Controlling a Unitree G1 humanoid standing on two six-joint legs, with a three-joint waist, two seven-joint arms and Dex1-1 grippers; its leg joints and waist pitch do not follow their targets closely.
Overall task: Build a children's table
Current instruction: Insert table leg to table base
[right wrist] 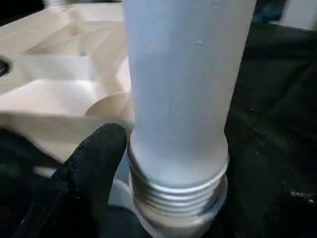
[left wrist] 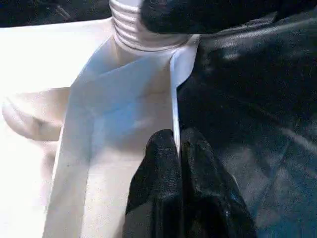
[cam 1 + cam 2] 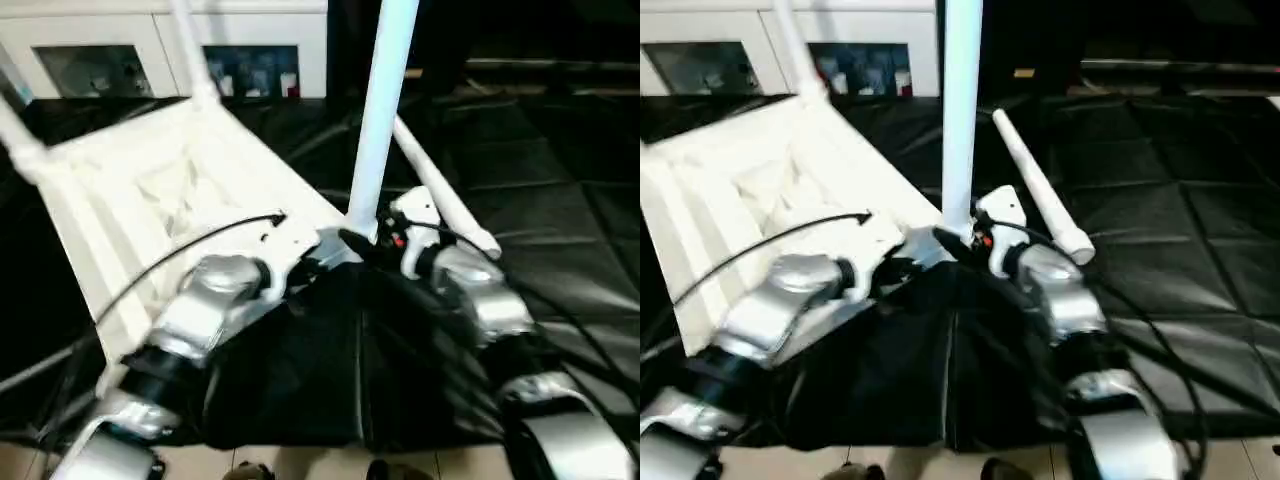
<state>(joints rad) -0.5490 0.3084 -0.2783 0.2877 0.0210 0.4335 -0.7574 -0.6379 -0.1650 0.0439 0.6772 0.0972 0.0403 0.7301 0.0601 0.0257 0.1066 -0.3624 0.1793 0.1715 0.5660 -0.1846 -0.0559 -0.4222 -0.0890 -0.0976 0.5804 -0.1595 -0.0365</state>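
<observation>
Left eye view: the children's table (image 3: 180,190) lies upside down on a black padded mat (image 3: 560,180), its white square top showing the ribbed underside. Four white tubular legs can be counted. One leg (image 3: 385,100) stands upright in the near corner socket between the two arms. Two more rise from the far corners, one (image 3: 188,45) at the back and one (image 3: 20,140) at the left edge. The fourth leg (image 3: 445,205) lies loose on the mat just beside the upright one, slanting away.

In the right wrist view the upright leg's foot shows a threaded collar (image 1: 178,191) sitting at the socket.

The left gripper (image 2: 178,148) has its fingers closed, pinching the thin edge of the tabletop near that corner. The right gripper (image 3: 365,240) sits at the base of the upright leg; one black finger (image 1: 96,158) rests beside the collar, and the fingers stand apart around it.

A white glass-door cabinet (image 3: 250,50) stands behind.
</observation>
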